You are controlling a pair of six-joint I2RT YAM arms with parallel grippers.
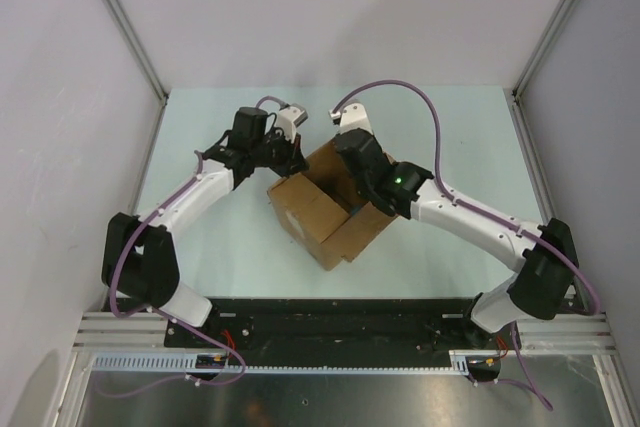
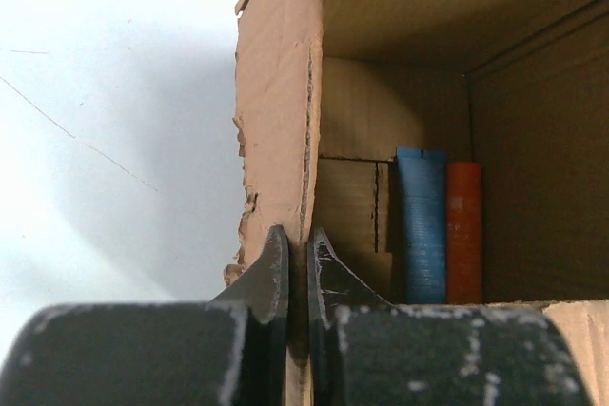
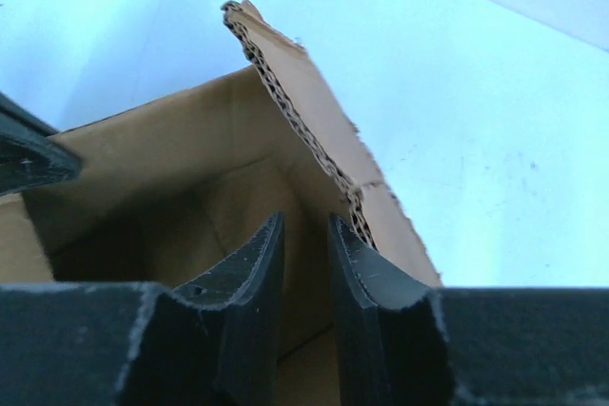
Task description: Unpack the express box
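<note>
The fingers of the black left gripper (image 2: 297, 240) are clamped on a torn upright flap (image 2: 276, 92) of the brown corrugated cardboard express box (image 1: 312, 215). The box sits mid-frame on the pale table (image 1: 200, 137). At lower right inside it stand a blue ribbed piece (image 2: 422, 225) and an orange piece (image 2: 463, 230). The right gripper (image 3: 306, 230) has its fingers a slim gap apart at the box's opening, and I cannot tell whether they hold anything.

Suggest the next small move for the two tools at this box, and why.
Probably use the right tool to fold the express box's raised flap outward. The left tool is clamped on its torn cardboard edge, steadying it; the right tool is open at the rim, holding nothing.
</note>
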